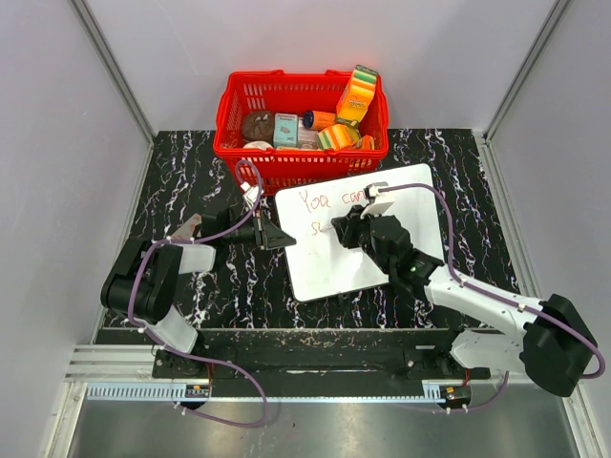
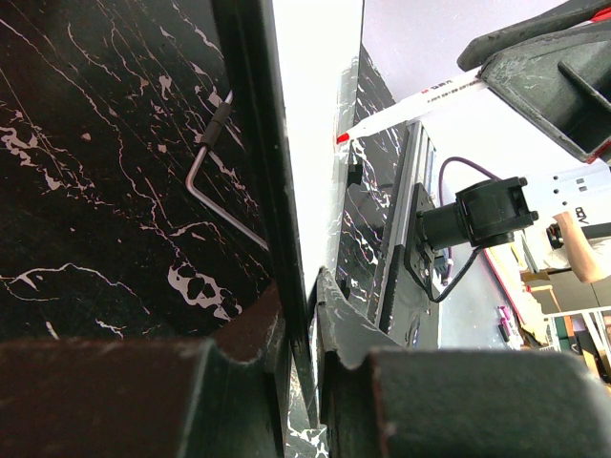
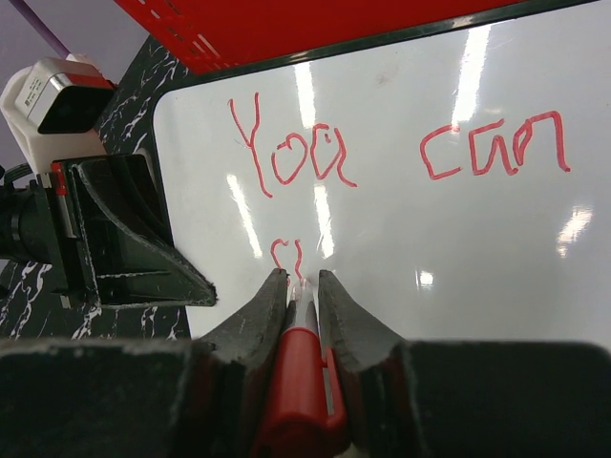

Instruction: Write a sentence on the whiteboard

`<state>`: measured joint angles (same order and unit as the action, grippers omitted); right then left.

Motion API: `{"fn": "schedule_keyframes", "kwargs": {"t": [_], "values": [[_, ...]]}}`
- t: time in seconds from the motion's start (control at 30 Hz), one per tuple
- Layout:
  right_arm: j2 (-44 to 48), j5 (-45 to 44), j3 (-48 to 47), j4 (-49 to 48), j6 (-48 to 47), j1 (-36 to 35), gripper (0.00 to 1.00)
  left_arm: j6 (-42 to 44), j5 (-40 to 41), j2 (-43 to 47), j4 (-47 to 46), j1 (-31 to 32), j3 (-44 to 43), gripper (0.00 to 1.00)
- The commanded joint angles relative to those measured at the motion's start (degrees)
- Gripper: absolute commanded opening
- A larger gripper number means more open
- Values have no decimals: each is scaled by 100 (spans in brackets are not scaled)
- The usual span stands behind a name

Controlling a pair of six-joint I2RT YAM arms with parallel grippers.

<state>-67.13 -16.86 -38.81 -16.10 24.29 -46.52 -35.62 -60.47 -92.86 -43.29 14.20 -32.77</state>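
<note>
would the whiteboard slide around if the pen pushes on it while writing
Probably stiff: the whiteboard is held up at a tilt, with straight edges. Likely light and thin, so it could skate on the glossy table; the left claw pinching its edge looks meant to stop that.

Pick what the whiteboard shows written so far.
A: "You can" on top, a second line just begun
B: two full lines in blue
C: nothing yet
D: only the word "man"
A: the red sentence on the whiteboard reads "You can", with a few strokes below at the tip of the marker in the right gripper.
</note>
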Motion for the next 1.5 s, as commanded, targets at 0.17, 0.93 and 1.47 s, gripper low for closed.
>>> {"fn": "schedule_keyframes", "kwargs": {"t": [0.17, 0.93, 1.47], "values": [[104, -414, -48, 186, -232, -50, 0, 494, 9, -39, -268, 101, -71, 0], [-283, -511, -690, 116, -505, 12, 0, 494, 0, -48, -277, 101, -71, 0], [34, -300, -127, 300, -223, 12, 0, 494, 17, -31, -277, 101, -62, 0]]}}
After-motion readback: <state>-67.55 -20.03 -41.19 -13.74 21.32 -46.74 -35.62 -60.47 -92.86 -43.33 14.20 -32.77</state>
